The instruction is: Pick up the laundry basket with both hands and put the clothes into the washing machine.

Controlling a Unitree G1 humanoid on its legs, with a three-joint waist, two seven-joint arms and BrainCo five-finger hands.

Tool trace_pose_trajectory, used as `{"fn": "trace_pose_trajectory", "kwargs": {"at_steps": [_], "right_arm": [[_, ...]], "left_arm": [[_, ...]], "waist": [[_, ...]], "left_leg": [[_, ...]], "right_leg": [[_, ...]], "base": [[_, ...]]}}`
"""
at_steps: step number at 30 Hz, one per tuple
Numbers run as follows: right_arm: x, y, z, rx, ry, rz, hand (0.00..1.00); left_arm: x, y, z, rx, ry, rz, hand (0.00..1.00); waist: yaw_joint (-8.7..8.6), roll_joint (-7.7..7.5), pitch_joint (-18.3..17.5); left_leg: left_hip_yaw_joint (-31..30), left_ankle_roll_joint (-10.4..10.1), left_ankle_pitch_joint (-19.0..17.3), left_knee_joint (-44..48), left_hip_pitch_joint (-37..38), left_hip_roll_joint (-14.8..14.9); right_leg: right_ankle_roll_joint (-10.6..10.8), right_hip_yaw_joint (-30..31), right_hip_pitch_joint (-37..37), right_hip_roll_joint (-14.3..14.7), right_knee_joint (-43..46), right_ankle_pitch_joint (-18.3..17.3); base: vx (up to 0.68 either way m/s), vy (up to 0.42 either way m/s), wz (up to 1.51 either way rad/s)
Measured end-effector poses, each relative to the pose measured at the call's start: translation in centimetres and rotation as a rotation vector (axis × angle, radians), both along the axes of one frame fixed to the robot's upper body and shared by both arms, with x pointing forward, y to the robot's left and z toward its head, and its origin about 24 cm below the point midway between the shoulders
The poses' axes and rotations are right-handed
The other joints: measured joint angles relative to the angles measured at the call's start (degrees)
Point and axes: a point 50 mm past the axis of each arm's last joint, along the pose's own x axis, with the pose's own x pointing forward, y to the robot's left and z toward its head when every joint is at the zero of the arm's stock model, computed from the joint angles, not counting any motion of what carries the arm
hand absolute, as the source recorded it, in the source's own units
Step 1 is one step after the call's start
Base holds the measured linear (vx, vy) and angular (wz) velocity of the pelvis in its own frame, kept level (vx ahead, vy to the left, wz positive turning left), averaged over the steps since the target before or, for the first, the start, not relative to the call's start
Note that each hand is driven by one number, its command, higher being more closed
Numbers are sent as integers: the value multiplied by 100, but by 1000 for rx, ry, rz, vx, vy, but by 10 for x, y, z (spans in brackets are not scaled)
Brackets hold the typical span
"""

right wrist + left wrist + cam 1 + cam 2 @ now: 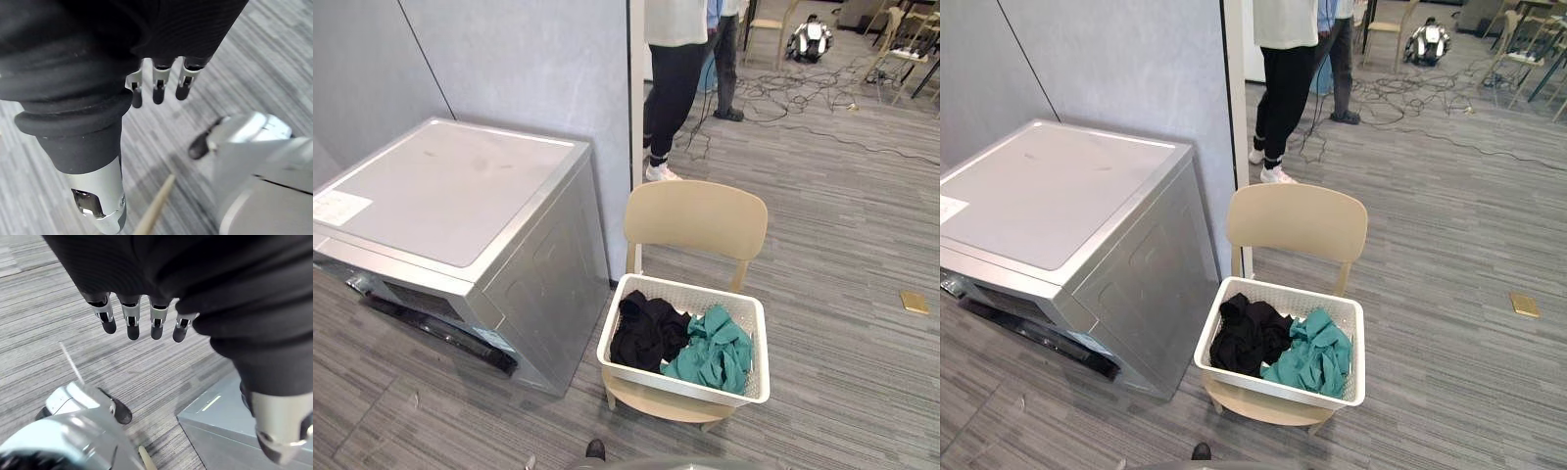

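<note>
**Basket on chair, hands empty**

White perforated plastic laundry basket [690, 294], holding crumpled black and teal clothes [713, 352], sits on a beige chair [697, 220] right of the boxy silver washing machine [450, 206]. Left hand [132, 318] and right hand [158, 88] hang straight-fingered, empty.

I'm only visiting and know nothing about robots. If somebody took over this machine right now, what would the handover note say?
Left hand: open, empty, hanging above the floor.
Right hand: open, empty, hanging above the floor.
The white laundry basket sits on the beige chair beside the washing machine. It holds black clothes and teal clothes.
Done: nothing, the basket is not yet touched.
Left: grip the basket with both hands, lift it, load the clothes into the machine.
</note>
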Motion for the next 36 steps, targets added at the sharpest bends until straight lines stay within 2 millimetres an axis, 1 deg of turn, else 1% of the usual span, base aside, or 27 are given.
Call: {"fn": "trace_pose_trajectory", "kwargs": {"at_steps": [2,4,7,8,9,10,12,14,17,18,19,20,21,22,23,24,25,26,27,28,29,30,31,32,33,34,36], "right_arm": [[-5,13,-3,40,3,-4,0],[-3,16,-3,54,-1,27,0],[4,17,-3,55,6,154,0],[9,17,-3,52,5,209,0],[11,18,-3,51,-2,234,0],[16,21,-3,51,-13,275,0],[22,23,-3,50,-20,327,0],[29,24,-3,43,-27,395,0],[41,19,0,14,-29,501,0],[51,13,2,-13,-34,551,0],[55,12,2,-21,-38,565,0],[61,14,2,-26,-35,579,0],[67,17,2,-29,-39,596,0],[71,18,2,-25,-41,602,0],[78,22,3,-19,-54,608,0],[78,21,3,-33,-55,595,0],[78,20,4,-33,-63,582,0],[74,18,4,-31,-72,522,0],[71,16,4,-30,-77,471,0],[68,13,4,-31,-76,428,0],[66,20,1,7,-73,396,0],[66,21,0,34,-63,389,0],[64,20,-1,39,-58,376,0],[61,26,-3,62,-47,359,0],[61,26,-3,63,-45,359,0],[63,25,-3,63,-43,366,0],[66,21,-2,49,-43,400,0]], "left_arm": [[-4,-5,-1,-25,-7,52,0],[-3,-7,-1,-36,-18,64,0],[7,-9,-1,-49,-61,51,0],[15,-8,0,-46,-86,30,0],[24,-7,1,-37,-114,8,0],[42,-6,5,-19,-170,-38,0],[61,-8,9,0,-221,-117,0],[79,-6,13,32,-265,-150,0],[81,-7,14,41,-265,-155,0],[76,-9,13,45,-243,-148,0],[75,-8,12,44,-236,-138,0],[72,-3,11,48,-226,-94,0],[76,2,12,58,-233,-58,0],[74,4,12,58,-228,-35,0],[63,3,9,50,-192,4,0],[49,1,5,32,-144,39,0],[45,1,4,25,-128,54,0],[39,4,4,16,-113,62,0],[39,0,3,2,-112,55,0],[40,-1,3,-3,-118,53,0],[39,4,3,10,-113,24,0],[42,5,4,12,-114,-18,0],[46,5,4,11,-120,-45,0],[55,8,5,16,-123,-109,0],[54,9,5,17,-112,-140,0],[47,6,3,11,-85,-194,0],[45,3,2,4,-64,-270,0]], "waist": [[6,22,-7],[-4,42,-35],[-8,10,-64],[-30,4,-50],[-38,-3,-41],[-34,-46,-24],[-25,-66,-33],[-35,-134,52],[1,-49,157],[10,41,174],[2,61,185],[-1,-122,213],[-7,-243,251],[25,-284,293],[101,-208,350],[140,-110,321],[140,-75,300],[134,-50,281],[102,14,238],[81,15,227],[-11,-78,171],[-171,-82,142],[-219,-42,169],[-151,-141,214],[-133,-137,216],[-136,-91,183],[-135,4,146]], "left_leg": [[47,7,-8,0,107,-1],[91,9,-9,-2,215,-17],[91,11,-8,-2,198,-41],[-8,11,-9,-2,171,-55],[-162,11,-9,-1,138,-84],[-415,12,-9,3,51,-138],[-827,12,-9,57,-118,-193],[-1307,8,-5,526,-547,-293],[-1881,6,-6,986,-1076,-427],[-2104,-35,-37,859,-1337,-438],[-2108,-164,-136,691,-1408,-409],[-1727,-139,-293,487,-1583,-430],[-1147,212,-94,1363,-1948,-560],[-768,318,-99,2161,-2149,-588],[-225,546,-452,3603,-2227,-299],[58,478,-1003,4295,-1960,106],[176,423,-1148,4489,-1809,332],[410,369,-1180,4649,-1432,911],[615,270,-1235,4409,-1352,1108],[888,200,-1336,4142,-1283,1006],[1036,204,-1406,3307,-1075,708],[894,168,-1400,2274,-774,510],[897,31,-1385,1853,-641,435],[815,-8,-1092,1423,-430,198],[792,15,-1009,1267,-308,137],[788,30,-915,1044,-110,46],[788,40,-768,726,81,-91]], "right_leg": [[-3,22,65,-8,55,-7],[2,37,129,-38,110,-26],[50,-55,150,-91,203,-69],[-12,-166,150,-108,296,-135],[-37,-300,152,-139,373,-193],[-9,-530,153,-194,537,-330],[-13,-815,154,-216,731,-522],[56,-1200,57,-300,1070,-567],[89,-1798,-57,-327,1460,-710],[20,-2073,-308,-347,1699,-780],[-15,-2170,-398,-353,1712,-771],[-185,-2410,-595,-620,1649,-666],[-222,-2582,-751,-891,1673,-556],[-237,-2647,-812,-1016,1641,-451],[-271,-2715,-792,-1065,1499,-238],[-218,-2789,-697,-1067,1375,-77],[-194,-2896,-636,-1082,1330,-25],[-112,-3157,-563,-1180,1359,50],[-51,-3353,-531,-1238,1373,99],[-2,-3421,-533,-1266,1339,145],[65,-3320,-530,-1203,976,118],[52,-3250,-388,-983,613,127],[4,-3252,-277,-912,425,237],[-18,-3228,-112,-956,187,568],[-4,-3218,-19,-937,123,655],[-39,-3242,116,-950,16,723],[74,-3154,172,-1022,-47,816]], "base": [[-103,4,-2],[-117,10,-2],[-132,4,16],[-105,-11,39],[-134,-28,81],[-95,-34,87],[-89,-53,108],[-75,-68,129],[-185,-64,126],[-180,-70,97],[-218,-34,104],[-132,38,86],[-127,64,77],[-144,22,41],[-164,52,26],[-131,45,31],[-80,187,77],[-45,184,104],[-82,314,111],[-80,260,111],[-117,222,136],[-88,99,155],[-110,93,149],[-72,99,90],[-72,118,52],[-40,81,4],[-107,78,-14]]}}
